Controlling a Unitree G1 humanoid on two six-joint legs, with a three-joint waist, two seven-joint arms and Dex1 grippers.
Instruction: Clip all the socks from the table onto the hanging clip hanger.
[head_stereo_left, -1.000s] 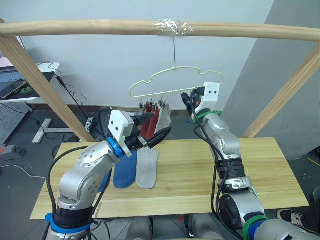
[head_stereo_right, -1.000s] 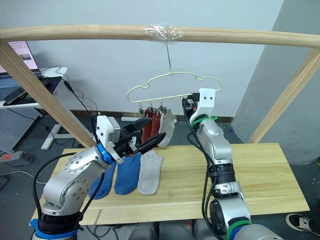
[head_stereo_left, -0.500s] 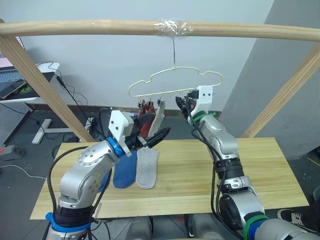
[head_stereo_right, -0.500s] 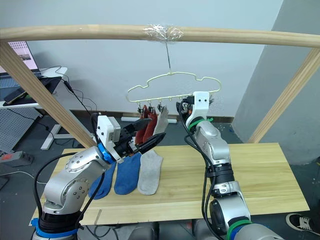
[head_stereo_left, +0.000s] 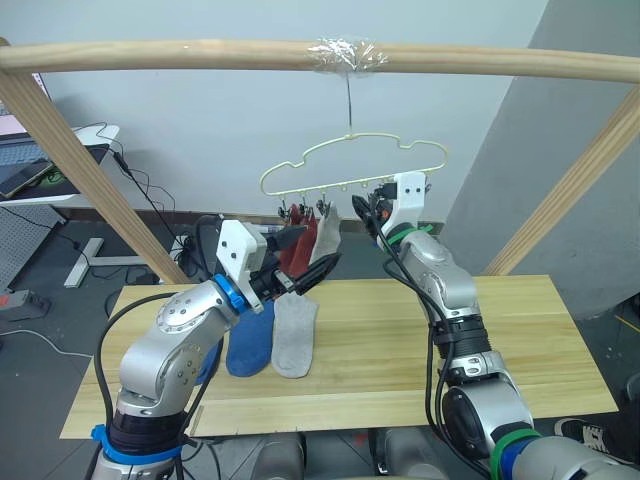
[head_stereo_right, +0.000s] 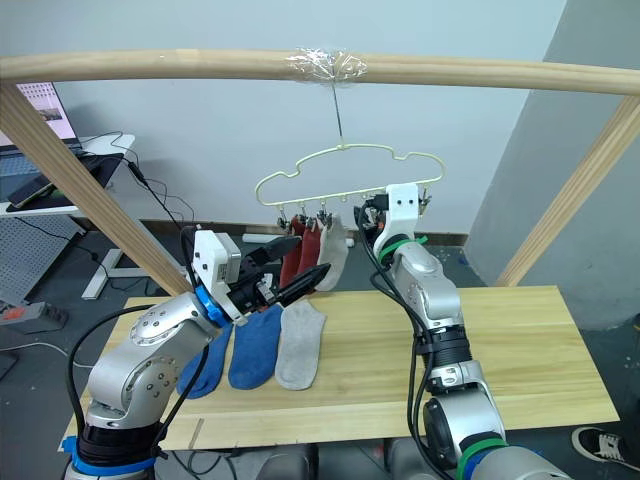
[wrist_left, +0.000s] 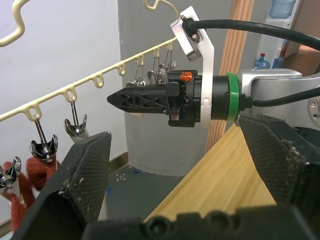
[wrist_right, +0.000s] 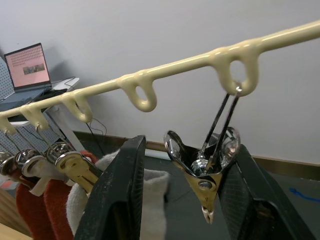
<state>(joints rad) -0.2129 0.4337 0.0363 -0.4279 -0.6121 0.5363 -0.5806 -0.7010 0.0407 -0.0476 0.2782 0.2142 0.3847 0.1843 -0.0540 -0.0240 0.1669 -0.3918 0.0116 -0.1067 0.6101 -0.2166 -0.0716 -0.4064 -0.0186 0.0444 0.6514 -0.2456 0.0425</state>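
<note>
Right wrist view puts my right gripper (wrist_right: 177, 192) with its two black fingers partly spread on either side of a small free metal clip (wrist_right: 202, 167) that dangles from the pale-yellow wavy wire clip hanger (head_stereo_left: 350, 160); the jaws are released, gripping nothing. My left gripper (head_stereo_left: 310, 272) hovers above the long light wooden plank table (head_stereo_left: 400, 340), near the clipped socks, its fingers likewise parted and empty. Already pinned on the hanger are two rust-red knit ankle socks (head_stereo_left: 296, 245) and one light grey knit sock (head_stereo_left: 326, 238). On the table lie the second light grey sock (head_stereo_left: 294, 338) and, just beside it, a blue knit sock (head_stereo_left: 250, 342), with another blue sock (head_stereo_right: 200, 368) partly hidden behind my left arm. The risks, as I judge them: the hanger hangs from a thin wire taped to the thick round wooden pole (head_stereo_left: 200, 54), so any nudge from my right fingers could set it swinging, and the clip would slip from between them. A swing might also shake the hung socks loose.
</note>
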